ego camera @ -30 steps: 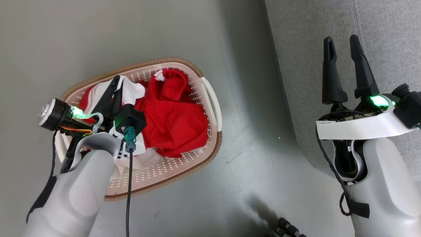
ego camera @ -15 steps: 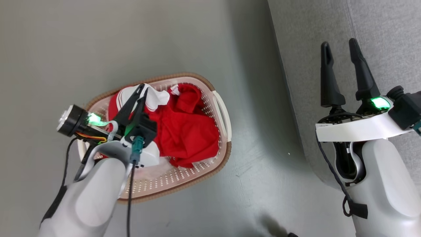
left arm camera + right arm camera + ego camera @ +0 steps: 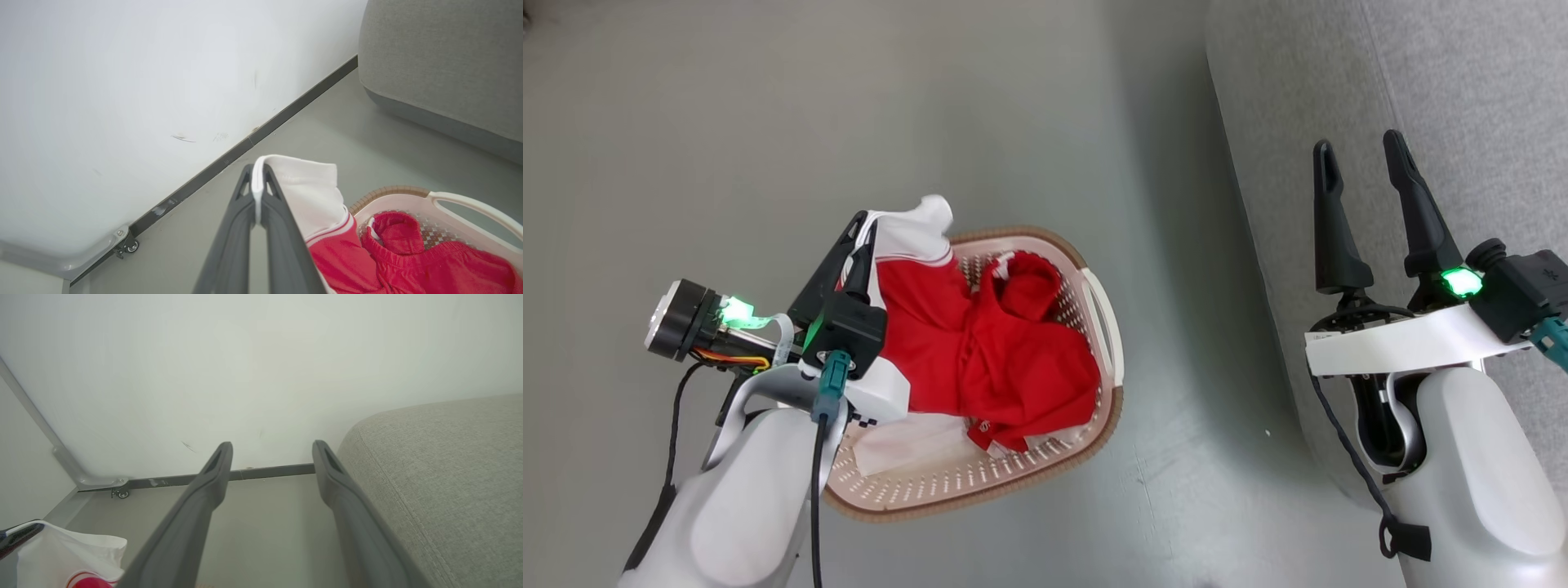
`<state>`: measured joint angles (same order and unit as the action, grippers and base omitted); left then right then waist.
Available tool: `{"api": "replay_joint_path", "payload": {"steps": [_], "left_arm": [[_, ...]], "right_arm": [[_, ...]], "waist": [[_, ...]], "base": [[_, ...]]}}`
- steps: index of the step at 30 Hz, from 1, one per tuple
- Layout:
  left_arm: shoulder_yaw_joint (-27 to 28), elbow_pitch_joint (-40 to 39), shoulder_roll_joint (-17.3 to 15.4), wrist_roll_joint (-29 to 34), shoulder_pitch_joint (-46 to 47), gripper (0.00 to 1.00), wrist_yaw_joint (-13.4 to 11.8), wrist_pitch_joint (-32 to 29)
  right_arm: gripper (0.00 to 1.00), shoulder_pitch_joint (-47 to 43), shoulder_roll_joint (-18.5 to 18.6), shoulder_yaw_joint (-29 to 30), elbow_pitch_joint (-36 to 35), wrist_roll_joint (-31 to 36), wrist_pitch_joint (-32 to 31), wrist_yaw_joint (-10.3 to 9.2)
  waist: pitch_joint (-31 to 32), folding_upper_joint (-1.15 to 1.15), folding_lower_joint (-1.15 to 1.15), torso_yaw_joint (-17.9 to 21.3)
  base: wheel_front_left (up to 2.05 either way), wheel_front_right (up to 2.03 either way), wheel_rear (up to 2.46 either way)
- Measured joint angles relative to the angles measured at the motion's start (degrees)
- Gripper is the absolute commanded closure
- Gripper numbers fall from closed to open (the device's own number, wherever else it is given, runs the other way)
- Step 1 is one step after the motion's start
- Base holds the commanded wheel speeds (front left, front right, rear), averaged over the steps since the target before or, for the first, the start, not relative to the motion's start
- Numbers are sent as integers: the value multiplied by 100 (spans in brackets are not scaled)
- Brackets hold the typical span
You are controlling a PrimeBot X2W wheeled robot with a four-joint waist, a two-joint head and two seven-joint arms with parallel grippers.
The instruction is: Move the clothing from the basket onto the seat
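**Left gripper pinching garment at basket, right one empty**

Left gripper (image 3: 863, 230) is clamped on the white edge of one red garment (image 3: 913, 245), with fabric pinched right at the fingertips. The garment's white end sticks up past the basket (image 3: 1112, 408) at its far-left rim, and its red body trails down inside. The rest of the clothing (image 3: 1021, 367) lies bunched in the basket, which sits on the floor (image 3: 768, 122). Right gripper (image 3: 1356, 149) has its jaws wide with nothing between them, at the left edge of the seat (image 3: 1470, 90), well right of the basket.
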<state>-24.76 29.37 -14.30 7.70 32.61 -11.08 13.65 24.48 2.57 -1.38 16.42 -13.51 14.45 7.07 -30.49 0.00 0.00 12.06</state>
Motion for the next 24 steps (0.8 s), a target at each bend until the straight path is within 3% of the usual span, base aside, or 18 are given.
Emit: {"api": "replay_joint_path", "payload": {"steps": [11, 24], "left_arm": [[4, -567, 13, -300, -225, 100, 287, 7], [233, -1226, -249, -731, -332, 100, 673, -10]], "right_arm": [[0, -196, 7, 25, 101, 305, 0, 0], [0, -373, 34, -278, 275, 398, 0, 0]], "waist": [[572, 0, 0, -225], [1243, 0, 0, -479]], "base": [[0, 0, 0], [0, 0, 0]]}}
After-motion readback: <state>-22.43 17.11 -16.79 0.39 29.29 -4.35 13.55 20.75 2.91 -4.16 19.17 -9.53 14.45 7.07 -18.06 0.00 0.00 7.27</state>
